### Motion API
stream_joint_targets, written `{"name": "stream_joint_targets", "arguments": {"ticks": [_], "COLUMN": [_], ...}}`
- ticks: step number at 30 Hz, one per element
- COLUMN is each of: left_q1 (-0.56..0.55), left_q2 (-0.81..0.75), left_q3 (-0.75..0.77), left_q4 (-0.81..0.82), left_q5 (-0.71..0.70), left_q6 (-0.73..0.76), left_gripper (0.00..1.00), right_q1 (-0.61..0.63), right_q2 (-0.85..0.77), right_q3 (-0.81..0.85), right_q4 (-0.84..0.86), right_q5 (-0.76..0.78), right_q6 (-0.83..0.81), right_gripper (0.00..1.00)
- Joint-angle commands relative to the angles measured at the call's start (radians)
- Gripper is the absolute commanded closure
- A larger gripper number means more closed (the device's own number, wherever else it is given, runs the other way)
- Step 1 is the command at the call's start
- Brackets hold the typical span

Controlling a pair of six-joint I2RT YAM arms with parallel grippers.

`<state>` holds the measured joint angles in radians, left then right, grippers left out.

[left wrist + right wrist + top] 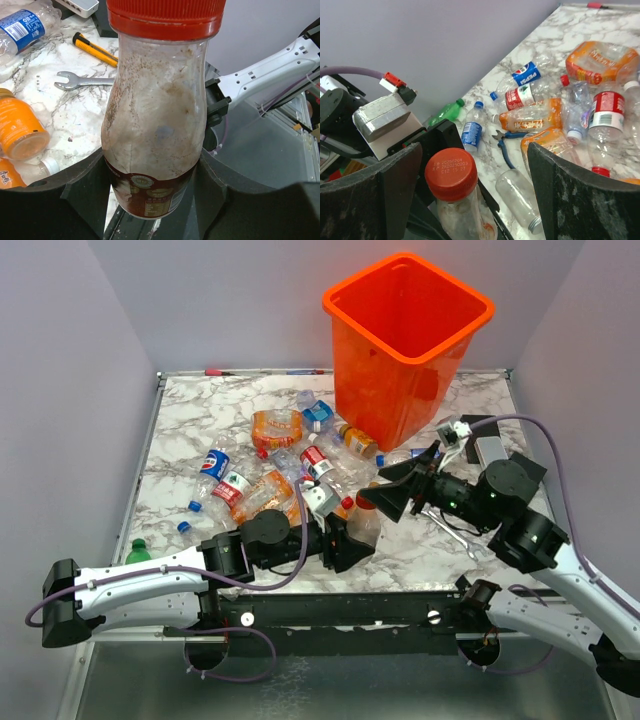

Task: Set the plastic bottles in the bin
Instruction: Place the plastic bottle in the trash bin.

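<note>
Slip hazard near marble tabletop (200,420) front edge: red-capped bottle (155,115), smooth, waisted clear plastic filmed brown inside, pinched low by left pincer (345,542), well apart from glossy, tapering orange translucent bin (390,380). Right pincer (382,488) spread wide beside its top. Could slip or tip if released early; could scatter crushed bottles (270,480) nearby.
</note>
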<state>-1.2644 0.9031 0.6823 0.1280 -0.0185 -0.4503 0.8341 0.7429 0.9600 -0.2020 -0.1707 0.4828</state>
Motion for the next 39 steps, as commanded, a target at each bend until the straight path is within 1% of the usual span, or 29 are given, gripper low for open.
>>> {"name": "stream_joint_targets", "arguments": {"ticks": [1, 4, 8, 13, 16, 17, 18, 19, 20, 21, 22, 24, 25, 27, 31, 33, 35, 37, 39], "left_q1": [0.008, 0.008, 0.009, 0.008, 0.009, 0.009, 0.009, 0.008, 0.009, 0.009, 0.009, 0.009, 0.009, 0.009, 0.009, 0.009, 0.01, 0.008, 0.008], "left_q2": [-0.021, -0.023, -0.027, -0.033, -0.039, -0.042, -0.046, -0.053, -0.063, -0.077, -0.097, -0.162, -0.205, -0.302, -0.49, -0.564, -0.635, -0.703, -0.768], "left_q3": [0.025, 0.03, 0.026, 0.027, 0.032, 0.034, 0.035, 0.035, 0.033, 0.028, 0.018, -0.008, -0.026, -0.057, -0.086, -0.089, -0.098, -0.117, -0.147], "left_q4": [0.005, -0.016, -0.021, -0.023, -0.031, -0.033, -0.033, -0.032, -0.033, -0.032, -0.032, -0.033, -0.033, -0.038, -0.122, -0.198, -0.25, -0.275, -0.281], "left_q5": [-0.011, -0.027, -0.041, -0.065, -0.087, -0.092, -0.101, -0.114, -0.136, -0.17, -0.21, -0.336, -0.369, -0.486, -0.665, -0.76, -0.837, -0.891, -0.928], "left_q6": [-0.045, -0.045, -0.051, -0.051, -0.05, -0.048, -0.044, -0.042, -0.039, -0.038, -0.039, -0.042, -0.039, -0.015, 0.118, 0.186, 0.237, 0.266, 0.268], "left_gripper": [0.84, 0.84, 0.84, 0.83, 0.78, 0.74, 0.63, 0.47, 0.31, 0.13, 0.02, 0.01, 0.01, 0.01, 0.01, 0.01, 0.01, 0.01, 0.01], "right_q1": [0.003, 0.004, 0.008, 0.013, 0.014, 0.014, 0.014, 0.014, 0.014, 0.014, 0.014, 0.014, 0.015, 0.014, 0.013, 0.013, 0.008, -0.01, -0.055], "right_q2": [0.05, 0.071, 0.091, 0.11, 0.122, 0.126, 0.129, 0.133, 0.136, 0.139, 0.145, 0.161, 0.174, 0.211, 0.322, 0.391, 0.457, 0.547, 0.634], "right_q3": [0.015, 0.017, 0.02, 0.029, 0.04, 0.048, 0.055, 0.07, 0.085, 0.105, 0.135, 0.223, 0.277, 0.414, 0.69, 0.807, 0.895, 0.986, 1.088], "right_q4": [0.018, -0.004, -0.035, -0.06, -0.068, -0.073, -0.079, -0.088, -0.096, -0.103, -0.115, -0.163, -0.199, -0.263, -0.308, -0.264, -0.176, -0.098, -0.056], "right_q5": [-0.104, -0.122, -0.133, -0.151, -0.168, -0.168, -0.165, -0.158, -0.151, -0.14, -0.119, -0.033, 0.024, 0.15, 0.49, 0.63, 0.721, 0.772, 0.776], "right_q6": [0.01, 0.011, 0.015, 0.011, 0.009, 0.007, 0.005, 0.0, -0.004, -0.011, -0.021, -0.05, -0.074, -0.128, -0.237, -0.299, -0.374, -0.431, -0.445], "right_gripper": [0.12, 0.15, 0.27, 0.52, 0.72, 0.8, 0.89, 0.98, 0.99, 1.0, 1.0, 1.0, 1.0, 1.0, 1.0, 1.0, 1.0, 1.0, 1.0]}}
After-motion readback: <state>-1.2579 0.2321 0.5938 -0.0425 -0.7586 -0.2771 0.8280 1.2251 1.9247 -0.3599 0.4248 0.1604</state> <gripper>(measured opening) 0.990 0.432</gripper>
